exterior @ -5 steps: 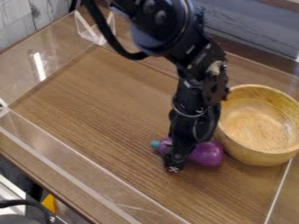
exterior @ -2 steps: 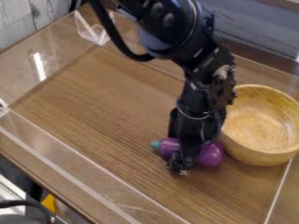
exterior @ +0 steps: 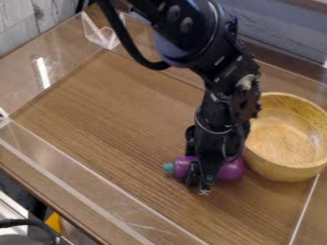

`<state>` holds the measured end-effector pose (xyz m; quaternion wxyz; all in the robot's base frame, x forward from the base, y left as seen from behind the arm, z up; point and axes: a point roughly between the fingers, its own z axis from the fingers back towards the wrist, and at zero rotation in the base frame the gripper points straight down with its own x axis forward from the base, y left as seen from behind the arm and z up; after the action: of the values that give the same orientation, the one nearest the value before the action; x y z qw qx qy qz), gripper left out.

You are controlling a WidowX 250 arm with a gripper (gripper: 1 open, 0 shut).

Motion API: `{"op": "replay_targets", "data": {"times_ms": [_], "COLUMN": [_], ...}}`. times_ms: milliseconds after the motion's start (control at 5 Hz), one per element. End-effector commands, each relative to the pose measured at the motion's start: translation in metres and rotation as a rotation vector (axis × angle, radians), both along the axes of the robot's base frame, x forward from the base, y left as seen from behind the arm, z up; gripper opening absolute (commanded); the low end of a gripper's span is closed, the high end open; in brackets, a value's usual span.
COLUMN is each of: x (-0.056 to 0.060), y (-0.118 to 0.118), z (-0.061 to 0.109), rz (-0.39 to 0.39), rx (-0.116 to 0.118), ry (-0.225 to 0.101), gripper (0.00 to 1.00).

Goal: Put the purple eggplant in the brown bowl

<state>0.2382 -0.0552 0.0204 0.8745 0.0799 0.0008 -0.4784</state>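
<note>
While the grasp seems in hand, the glossy purple eggplant with a teal cap point(exterior: 228, 171) lies on the brown wooden desk point(exterior: 125, 144), the black gripper point(exterior: 205, 178) around it, grip unclear; next, secure, then lift toward the round light-brown wooden bowl point(exterior: 284, 142) just beyond.

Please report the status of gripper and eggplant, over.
Gripper down at eggplant, grip unclear. Eggplant on table, outside bowl. Bowl close beside gripper.
</note>
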Motion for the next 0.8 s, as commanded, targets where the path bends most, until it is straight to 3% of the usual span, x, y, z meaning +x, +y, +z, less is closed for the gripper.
{"op": "replay_targets", "data": {"times_ms": [0,400,600], "x": [0.005,0.004,0.001], "y": [0.002,-0.002,0.002], "z": [0.010,0.007,0.018], "rz": [-0.032,0.002,0.086], "rx": [-0.006,-0.003,-0.002], "ry": [-0.018,-0.006,0.000], "gripper": [0.00,0.00,0.00]}}
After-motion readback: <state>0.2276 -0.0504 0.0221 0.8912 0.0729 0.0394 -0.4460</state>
